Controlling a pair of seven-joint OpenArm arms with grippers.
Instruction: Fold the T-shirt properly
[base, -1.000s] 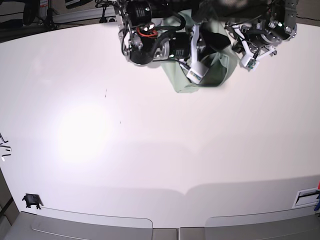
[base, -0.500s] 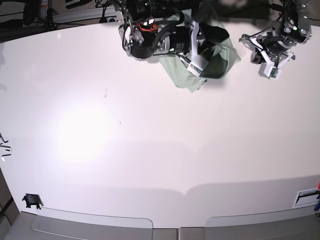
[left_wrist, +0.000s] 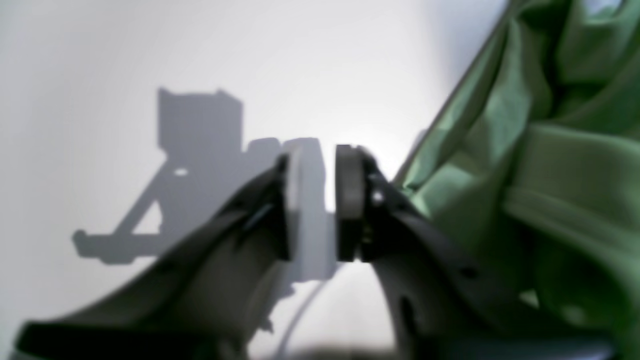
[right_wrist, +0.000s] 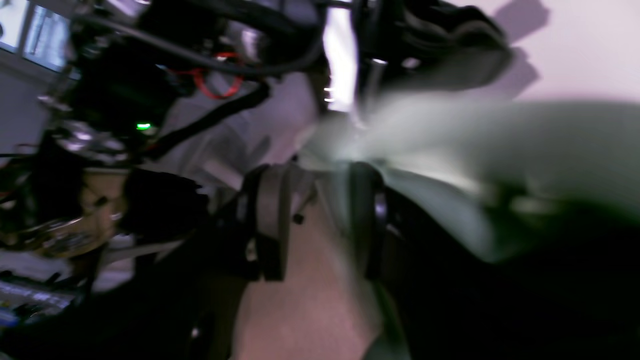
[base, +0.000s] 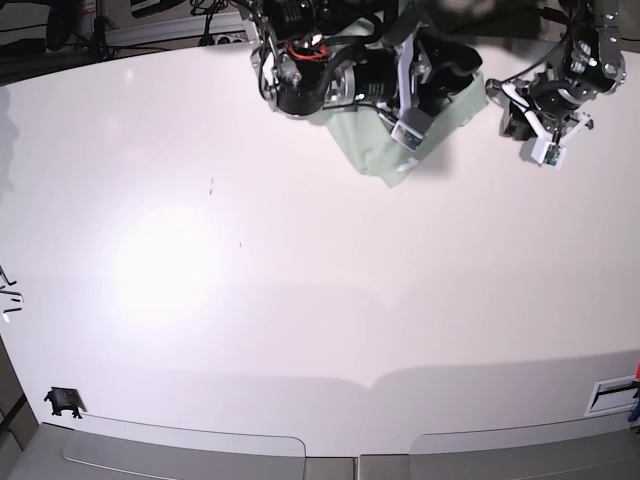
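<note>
Fabric bunches at the table's (base: 300, 300) far edge: the T-shirt (base: 375, 150), soft and light, lies crumpled under the right gripper (right_wrist: 312, 220). Its jaws stand parted, cloth blurred against one pad. The left gripper (left_wrist: 315, 200) hangs apart and empty beside it; hems or shoulders look the likeliest holds.

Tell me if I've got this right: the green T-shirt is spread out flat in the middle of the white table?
Not quite. The base view shows the T-shirt bunched up at the far edge of the white table, beneath the arms, not flat in the middle. It is green, as you say.
</note>
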